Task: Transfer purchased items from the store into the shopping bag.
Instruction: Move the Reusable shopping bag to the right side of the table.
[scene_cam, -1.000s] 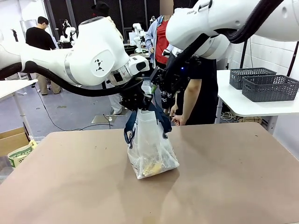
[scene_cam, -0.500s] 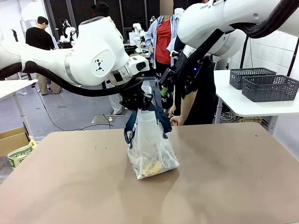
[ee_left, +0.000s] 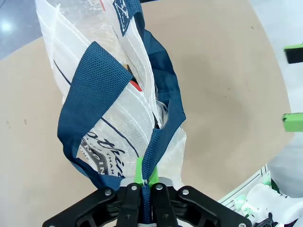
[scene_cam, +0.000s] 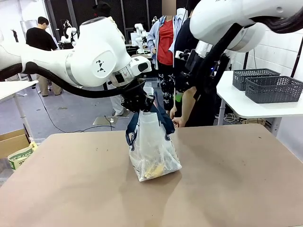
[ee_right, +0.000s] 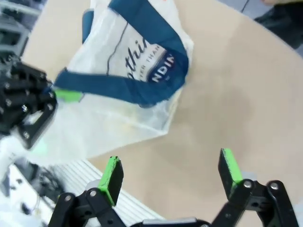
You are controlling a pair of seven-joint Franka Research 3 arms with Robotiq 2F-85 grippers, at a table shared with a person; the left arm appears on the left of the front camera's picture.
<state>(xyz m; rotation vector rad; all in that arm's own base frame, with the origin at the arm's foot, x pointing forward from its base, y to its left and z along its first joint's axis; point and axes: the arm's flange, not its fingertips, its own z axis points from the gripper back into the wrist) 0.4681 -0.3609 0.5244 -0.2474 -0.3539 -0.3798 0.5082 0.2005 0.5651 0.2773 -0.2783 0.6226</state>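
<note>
One shopping bag (scene_cam: 152,149) stands mid-bench (scene_cam: 227,179): crinkly translucent whitish plastic, woven navy strap handles (ee_left: 94,90), navy printed logo, a yellow piece (scene_cam: 154,170) showing through near its bottom. My left tool (ee_left: 144,182) is pinched tight on one strap; my right tool (ee_right: 170,172) hangs above, green pads spread wide, holding nothing

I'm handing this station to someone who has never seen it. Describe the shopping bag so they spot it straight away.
Start at the brown table; near its middle stands the shopping bag, held up from above by the left gripper, shut on one strap. It is translucent whitish plastic with navy strap handles and a navy printed logo, with goods showing through at the bottom. The dark grey lattice baskets sit apart on a white side table.
</note>
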